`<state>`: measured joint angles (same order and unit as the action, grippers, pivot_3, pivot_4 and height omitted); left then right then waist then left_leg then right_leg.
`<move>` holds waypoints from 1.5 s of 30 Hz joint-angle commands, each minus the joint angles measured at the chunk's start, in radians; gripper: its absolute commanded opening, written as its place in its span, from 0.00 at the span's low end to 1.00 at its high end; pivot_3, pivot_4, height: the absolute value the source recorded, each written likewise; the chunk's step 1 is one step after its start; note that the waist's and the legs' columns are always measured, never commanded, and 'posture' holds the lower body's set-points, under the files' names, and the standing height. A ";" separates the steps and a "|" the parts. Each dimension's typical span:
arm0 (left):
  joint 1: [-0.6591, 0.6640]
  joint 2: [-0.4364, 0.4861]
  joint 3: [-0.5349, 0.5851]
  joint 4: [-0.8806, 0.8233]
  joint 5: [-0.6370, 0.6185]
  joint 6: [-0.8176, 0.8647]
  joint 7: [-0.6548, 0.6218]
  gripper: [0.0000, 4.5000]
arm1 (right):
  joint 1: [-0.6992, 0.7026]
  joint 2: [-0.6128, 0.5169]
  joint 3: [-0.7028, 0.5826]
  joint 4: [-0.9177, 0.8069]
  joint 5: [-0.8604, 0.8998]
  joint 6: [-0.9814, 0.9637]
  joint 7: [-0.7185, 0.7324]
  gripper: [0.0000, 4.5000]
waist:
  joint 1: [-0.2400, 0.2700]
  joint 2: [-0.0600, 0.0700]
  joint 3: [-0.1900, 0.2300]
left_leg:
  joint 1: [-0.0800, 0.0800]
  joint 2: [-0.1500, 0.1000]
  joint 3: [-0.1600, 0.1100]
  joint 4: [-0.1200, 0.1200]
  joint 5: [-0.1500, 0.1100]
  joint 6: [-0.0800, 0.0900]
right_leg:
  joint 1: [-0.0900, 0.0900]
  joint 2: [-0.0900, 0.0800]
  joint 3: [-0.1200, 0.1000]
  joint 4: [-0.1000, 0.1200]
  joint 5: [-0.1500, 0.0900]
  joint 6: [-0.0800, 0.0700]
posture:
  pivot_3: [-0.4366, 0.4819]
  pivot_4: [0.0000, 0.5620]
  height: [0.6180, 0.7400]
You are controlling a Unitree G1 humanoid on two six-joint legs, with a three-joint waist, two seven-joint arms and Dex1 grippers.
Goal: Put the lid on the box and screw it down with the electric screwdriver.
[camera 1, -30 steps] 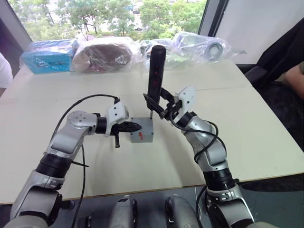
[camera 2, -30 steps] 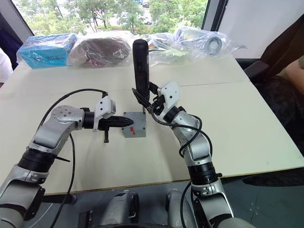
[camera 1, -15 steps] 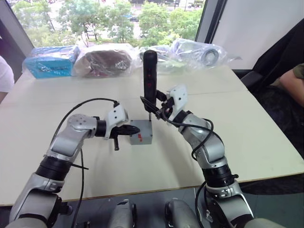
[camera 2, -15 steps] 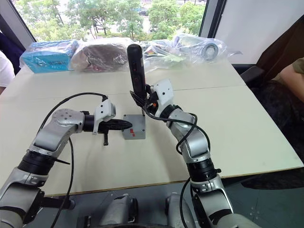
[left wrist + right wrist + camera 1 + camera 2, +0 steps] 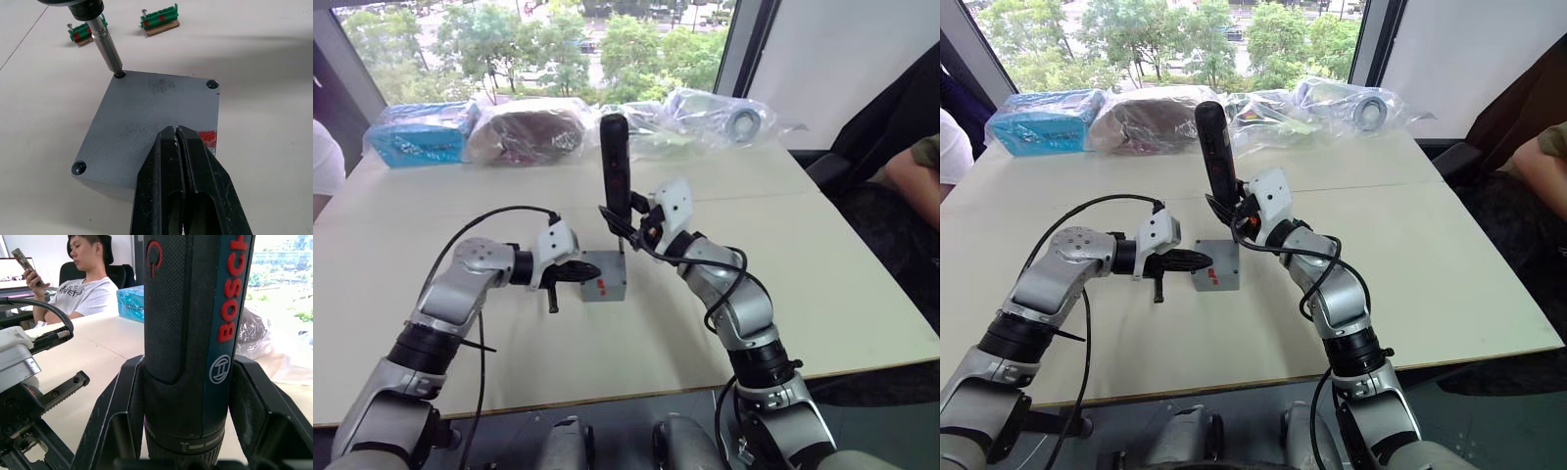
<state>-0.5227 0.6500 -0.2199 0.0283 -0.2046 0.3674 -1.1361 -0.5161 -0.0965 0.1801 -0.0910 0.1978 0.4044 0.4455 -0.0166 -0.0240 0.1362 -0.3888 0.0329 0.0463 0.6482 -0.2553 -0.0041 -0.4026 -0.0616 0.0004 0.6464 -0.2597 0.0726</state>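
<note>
Red "BOSCH" lettering marks the electric screwdriver [image 5: 188, 333] the right gripper [image 5: 628, 223] clamps; left gripper [image 5: 180, 147] pressed together.

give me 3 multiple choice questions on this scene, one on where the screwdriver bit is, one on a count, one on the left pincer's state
1. Where is the bit of the electric screwdriver?
A. in a corner hole of the lid
B. on the table beside the box
C. on the lid's centre

2. How many green-and-brown blocks lie beyond the lid?
A. one
B. two
C. four

3. The left pincer is:
A. wide open above the lid
B. shut, tips over the lid
C. clamped on the screwdriver

Key: 1 A, the left wrist view shows the bit in a corner hole. 2 B, two blocks show there. 3 B, its fingers meet with no gap over the lid.
</note>
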 commanded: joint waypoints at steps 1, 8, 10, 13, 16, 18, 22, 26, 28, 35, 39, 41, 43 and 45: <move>0.010 0.012 -0.007 -0.009 0.012 0.013 -0.004 0.00 | 0.094 -0.024 0.068 0.127 -0.032 0.143 0.006 0.41 | 0.000 -0.001 -0.001 | 0.000 0.000 0.000 0.000 0.000 0.000 | 0.000 0.000 0.000 0.000 0.000 0.000 | 0.48 0.27 1.00; 0.015 0.013 -0.009 -0.008 0.016 0.013 -0.003 0.00 | 0.094 -0.025 0.065 0.125 -0.028 0.148 0.005 0.41 | 0.000 -0.001 -0.003 | 0.000 0.000 0.000 -0.001 0.000 0.000 | 0.000 -0.001 0.000 0.000 -0.001 -0.001 | 0.48 0.27 1.00; 0.016 0.014 -0.009 -0.007 0.016 0.013 -0.003 0.00 | 0.091 -0.027 0.066 0.125 -0.031 0.145 0.006 0.41 | 0.000 -0.001 -0.003 | 0.001 0.000 0.000 -0.001 0.000 0.000 | 0.000 -0.001 0.000 0.000 -0.001 -0.001 | 0.48 0.27 1.00; 0.015 0.014 -0.010 -0.007 0.016 0.014 -0.003 0.00 | 0.086 -0.032 0.066 0.121 -0.035 0.140 0.007 0.41 | 0.000 -0.001 -0.003 | 0.001 0.000 -0.001 -0.002 0.000 0.000 | 0.000 -0.002 0.000 -0.001 -0.002 -0.001 | 0.48 0.27 1.00; 0.014 0.014 -0.008 -0.009 0.015 0.014 -0.004 0.00 | 0.072 -0.033 0.056 0.096 -0.033 0.128 0.001 0.41 | 0.000 -0.001 -0.003 | 0.001 0.001 -0.001 -0.002 0.000 0.000 | 0.000 -0.003 0.000 -0.001 -0.002 -0.002 | 0.48 0.27 1.00; 0.012 0.015 -0.004 -0.016 0.009 0.017 -0.006 0.00 | 0.056 -0.032 0.041 0.063 -0.027 0.100 0.001 0.41 | 0.000 0.000 -0.003 | 0.001 0.001 -0.001 -0.002 0.000 0.000 | 0.000 -0.004 0.000 -0.002 -0.002 -0.002 | 0.48 0.27 1.00; 0.009 0.017 0.000 -0.038 -0.008 0.016 -0.022 0.00 | 0.036 -0.028 -0.005 -0.033 0.010 0.006 0.012 0.41 | 0.002 0.001 -0.001 | -0.002 0.001 -0.001 -0.003 0.000 0.000 | -0.002 -0.005 -0.001 -0.004 -0.002 -0.002 | 0.48 0.27 1.00; 0.005 0.019 0.012 -0.061 -0.026 0.009 -0.037 0.00 | -0.051 -0.046 -0.100 -0.186 0.106 0.095 0.003 0.41 | 0.003 0.006 0.008 | -0.007 0.001 -0.002 -0.004 0.000 0.000 | -0.006 -0.006 -0.001 -0.005 -0.002 -0.002 | 0.48 0.27 1.00; -0.003 0.017 0.029 -0.080 -0.049 0.017 -0.038 0.00 | -0.120 -0.069 -0.159 -0.242 0.167 0.186 -0.013 0.41 | 0.003 0.008 0.011 | -0.015 0.001 -0.002 -0.002 0.000 0.000 | -0.013 -0.006 -0.001 -0.005 -0.001 -0.002 | 0.48 0.27 1.00; -0.054 0.033 0.105 -0.171 -0.145 0.071 -0.046 0.00 | -0.381 -0.228 -0.410 -0.211 0.362 0.713 -0.146 0.41 | 0.006 0.007 0.032 | -0.029 0.000 -0.002 0.001 0.001 -0.001 | -0.027 -0.003 -0.003 0.001 0.001 0.002 | 0.48 0.27 1.00; -0.069 0.058 0.142 -0.227 -0.189 0.100 -0.050 0.00 | -0.453 -0.455 -0.355 -0.132 0.383 1.005 -0.085 0.41 | 0.005 0.006 0.033 | -0.032 -0.001 -0.003 0.001 0.001 -0.001 | -0.029 -0.003 -0.004 -0.001 0.001 0.002 | 0.48 0.27 1.00; -0.069 0.072 0.159 -0.255 -0.212 0.115 -0.049 0.00 | -0.476 -0.523 -0.337 -0.080 0.385 1.104 -0.065 0.41 | 0.003 0.008 0.035 | -0.033 -0.001 -0.002 0.000 0.000 0.000 | -0.029 -0.003 -0.003 -0.003 0.001 0.002 | 0.48 0.27 1.00; -0.070 0.087 0.177 -0.277 -0.228 0.123 -0.045 0.00 | -0.491 -0.579 -0.306 -0.005 0.365 1.184 -0.064 0.41 | -0.002 0.008 0.035 | -0.036 -0.001 -0.001 0.000 0.000 0.001 | -0.033 -0.002 -0.003 -0.003 0.001 0.003 | 0.48 0.27 1.00; -0.071 0.094 0.189 -0.290 -0.239 0.132 -0.035 0.00 | -0.488 -0.620 -0.257 0.046 0.350 1.208 -0.070 0.41 | -0.003 0.008 0.037 | -0.037 -0.001 0.000 0.000 0.000 0.001 | -0.035 -0.001 -0.002 -0.002 0.002 0.003 | 0.48 0.27 1.00</move>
<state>-0.5799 0.7233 -0.0827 -0.2197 -0.4168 0.4938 -1.1783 -0.9535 -0.6710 -0.0961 -0.0582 0.5598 1.5915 0.3709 -0.0197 -0.0163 0.1730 -0.4261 0.0311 0.0465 0.6483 -0.2556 -0.0031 -0.4384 -0.0621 -0.0018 0.6451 -0.2580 0.0759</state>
